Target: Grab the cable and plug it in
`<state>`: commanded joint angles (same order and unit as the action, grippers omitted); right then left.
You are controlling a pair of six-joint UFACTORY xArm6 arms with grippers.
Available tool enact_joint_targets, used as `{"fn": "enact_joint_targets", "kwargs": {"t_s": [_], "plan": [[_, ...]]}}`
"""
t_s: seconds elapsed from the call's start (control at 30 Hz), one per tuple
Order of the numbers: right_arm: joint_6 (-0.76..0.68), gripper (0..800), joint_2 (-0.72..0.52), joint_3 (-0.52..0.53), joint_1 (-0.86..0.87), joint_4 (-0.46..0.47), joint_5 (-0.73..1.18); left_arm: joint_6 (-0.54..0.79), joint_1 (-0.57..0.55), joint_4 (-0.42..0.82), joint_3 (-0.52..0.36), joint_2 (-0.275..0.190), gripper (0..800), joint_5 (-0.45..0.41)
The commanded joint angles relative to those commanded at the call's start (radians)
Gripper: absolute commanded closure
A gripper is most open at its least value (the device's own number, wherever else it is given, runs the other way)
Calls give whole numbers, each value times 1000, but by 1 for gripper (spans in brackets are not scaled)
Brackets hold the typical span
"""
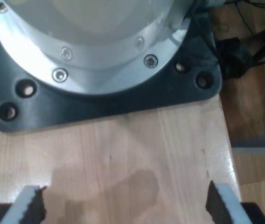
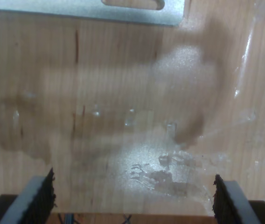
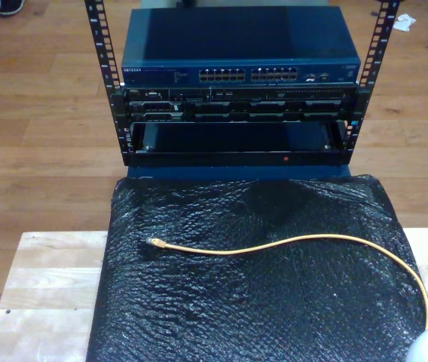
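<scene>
The yellow-orange cable (image 3: 297,243) lies on a black bubble-wrap mat (image 3: 252,302), curving from the exterior view's right edge to its small clear plug (image 3: 153,242) near the mat's left part. My first gripper (image 1: 125,205) is open above bare wooden table, facing a robot base plate (image 1: 123,100). My second gripper (image 2: 133,198) is open over bare wood with tape residue. Nothing sits between either pair of fingers.
A rack (image 3: 238,83) holds a network switch with rows of ports (image 3: 250,75) beyond the mat. A metal bracket (image 2: 123,11) lies ahead of my second gripper. The table edge (image 1: 228,140) drops to the floor beside my first gripper.
</scene>
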<state>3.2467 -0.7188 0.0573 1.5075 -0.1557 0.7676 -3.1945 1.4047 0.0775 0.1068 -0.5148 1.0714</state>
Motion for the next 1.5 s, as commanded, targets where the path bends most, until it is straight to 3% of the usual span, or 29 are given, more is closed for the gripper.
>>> {"fn": "enact_joint_targets", "kwargs": {"t_s": [0.7,0.83,1.23,1.5], "plan": [[-3,0,-15,-12,0,2,12,-2,0,5,18,-5,0,14],[-3,0,-17,-23,0,2,37,-2,0,5,41,-5,0,55],[-51,1,-34,-212,0,3,359,2,-3,3,109,-26,0,161],[-158,1,-32,-344,-2,-2,505,-5,-37,-11,218,-31,0,284]]}}
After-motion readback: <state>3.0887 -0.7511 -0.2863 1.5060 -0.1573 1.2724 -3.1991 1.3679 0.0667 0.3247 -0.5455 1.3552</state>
